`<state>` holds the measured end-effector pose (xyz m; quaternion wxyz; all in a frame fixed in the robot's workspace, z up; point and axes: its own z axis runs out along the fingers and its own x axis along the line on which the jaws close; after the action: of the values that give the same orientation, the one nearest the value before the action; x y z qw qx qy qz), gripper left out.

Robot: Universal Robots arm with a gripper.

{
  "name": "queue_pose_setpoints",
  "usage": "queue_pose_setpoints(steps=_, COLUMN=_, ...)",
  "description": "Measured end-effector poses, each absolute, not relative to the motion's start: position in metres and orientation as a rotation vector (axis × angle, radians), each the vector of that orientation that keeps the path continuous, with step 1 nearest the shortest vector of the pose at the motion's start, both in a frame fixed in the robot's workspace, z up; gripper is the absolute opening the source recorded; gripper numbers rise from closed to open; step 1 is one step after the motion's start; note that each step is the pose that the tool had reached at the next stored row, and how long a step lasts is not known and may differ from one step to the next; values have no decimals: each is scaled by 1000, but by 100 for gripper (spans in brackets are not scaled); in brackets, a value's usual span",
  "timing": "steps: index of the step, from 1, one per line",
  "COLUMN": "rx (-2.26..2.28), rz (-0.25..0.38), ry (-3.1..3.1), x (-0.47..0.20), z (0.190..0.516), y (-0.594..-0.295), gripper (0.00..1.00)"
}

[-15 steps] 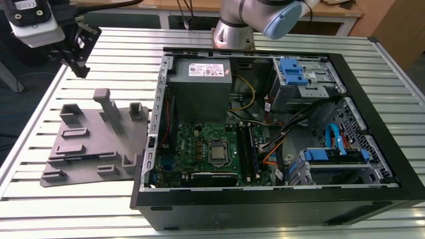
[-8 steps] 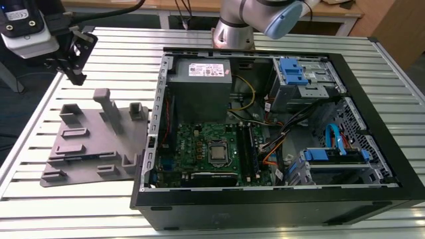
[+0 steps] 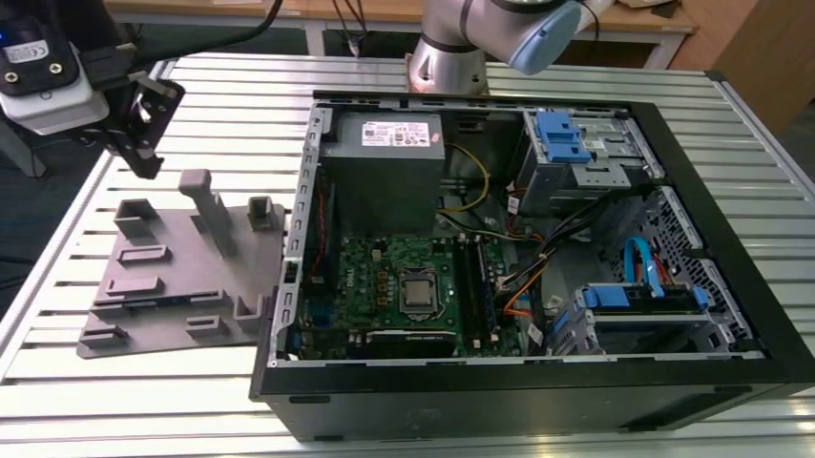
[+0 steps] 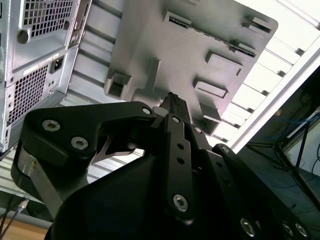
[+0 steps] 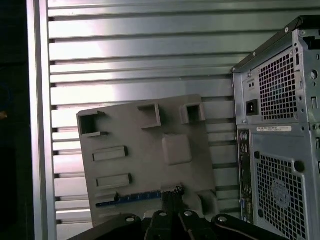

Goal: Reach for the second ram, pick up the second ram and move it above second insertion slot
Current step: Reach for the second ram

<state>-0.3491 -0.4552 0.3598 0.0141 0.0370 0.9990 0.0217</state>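
gripper (image 3: 147, 168) hangs at ten o'clock in the exterior view, fingers (image 5: 168, 202) pinched together, holding nothing. at its six o'clock, the grey holder (image 3: 166, 277) on the worktop (image 3: 128, 405) carries the second ram (image 5: 131, 198), slotted flat. open computer case (image 3: 510, 405) sits at the holder's three o'clock.

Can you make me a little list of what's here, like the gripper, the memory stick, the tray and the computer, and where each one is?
table: silver slatted metal table, everything rests on it
tray: flat grey plastic tray with raised holders, at the exterior view's left of the computer
computer: open black computer case, green circuit board inside
memory stick: thin blue memory stick, sitting on the tray near one edge, nothing gripping it
gripper: black robot gripper, in the air above the tray, apart from it
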Motion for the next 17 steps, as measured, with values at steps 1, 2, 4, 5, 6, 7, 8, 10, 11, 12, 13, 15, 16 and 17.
queue_pose_setpoints(steps=1, rx=115, rz=68, ry=3110, x=-349, z=359, y=-457, gripper=7)
queue_pose_setpoints(steps=2, rx=115, rz=68, ry=3111, x=-349, z=359, y=-458, gripper=7)
queue_pose_setpoints(steps=4, rx=115, rz=68, ry=3110, x=-349, z=357, y=-460, gripper=7)
queue_pose_setpoints(steps=5, rx=115, rz=68, ry=3111, x=-349, z=357, y=-462, gripper=7)
queue_pose_setpoints(steps=6, rx=115, rz=68, ry=3110, x=-350, z=356, y=-463, gripper=7)
queue_pose_setpoints(steps=7, rx=115, rz=68, ry=3110, x=-350, z=356, y=-465, gripper=7)
queue_pose_setpoints(steps=8, rx=115, rz=67, ry=3111, x=-350, z=355, y=-466, gripper=7)
queue_pose_setpoints(steps=10, rx=115, rz=67, ry=3110, x=-350, z=354, y=-470, gripper=7)
queue_pose_setpoints(steps=11, rx=115, rz=67, ry=3110, x=-350, z=353, y=-471, gripper=7)
queue_pose_setpoints(steps=12, rx=115, rz=67, ry=3110, x=-350, z=352, y=-473, gripper=7)
queue_pose_setpoints(steps=13, rx=115, rz=68, ry=3110, x=-350, z=351, y=-474, gripper=7)
queue_pose_setpoints(steps=15, rx=115, rz=68, ry=3110, x=-350, z=350, y=-477, gripper=7)
queue_pose_setpoints(steps=16, rx=115, rz=68, ry=3111, x=-350, z=349, y=-479, gripper=7)
queue_pose_setpoints(steps=17, rx=115, rz=67, ry=3111, x=-350, z=348, y=-480, gripper=7)
